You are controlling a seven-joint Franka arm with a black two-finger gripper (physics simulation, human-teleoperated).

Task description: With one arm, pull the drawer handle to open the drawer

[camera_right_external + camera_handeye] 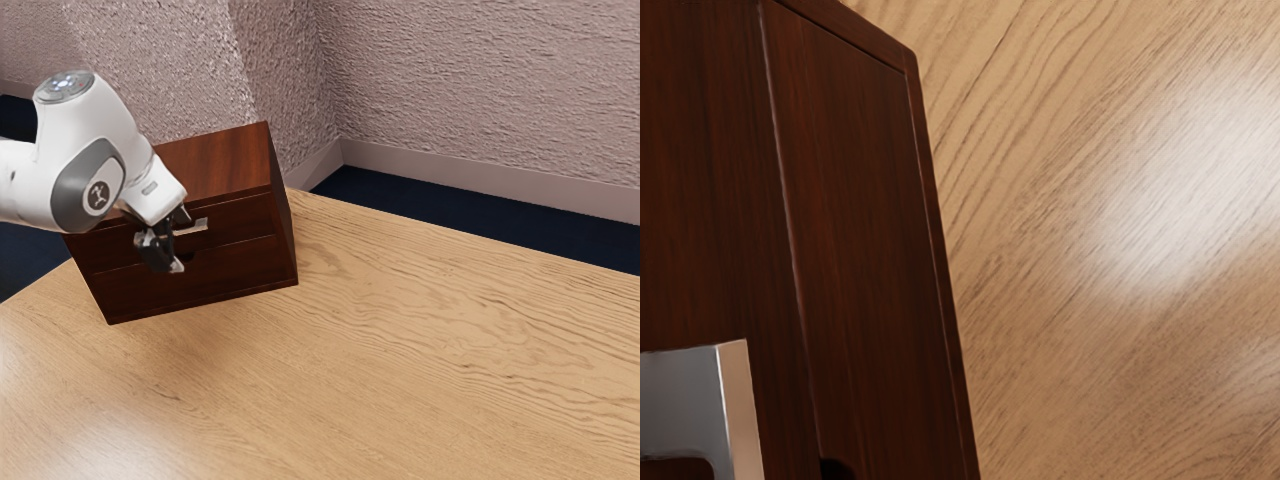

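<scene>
Black fingers (160, 253) at frame's centre-left, at front of dark wooden drawer box (230, 170); flat silver handle (196, 226), long axis horizontal, just right of them. Apart or clamped: cannot tell.

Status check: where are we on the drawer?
Gripper at the drawer handle, grip unclear. Drawer looks shut. No obstruction seen.

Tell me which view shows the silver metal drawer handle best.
The exterior view: the silver metal drawer handle sits on the front of the dark wooden box, the black gripper partly covering it. The wrist view catches one end.
</scene>
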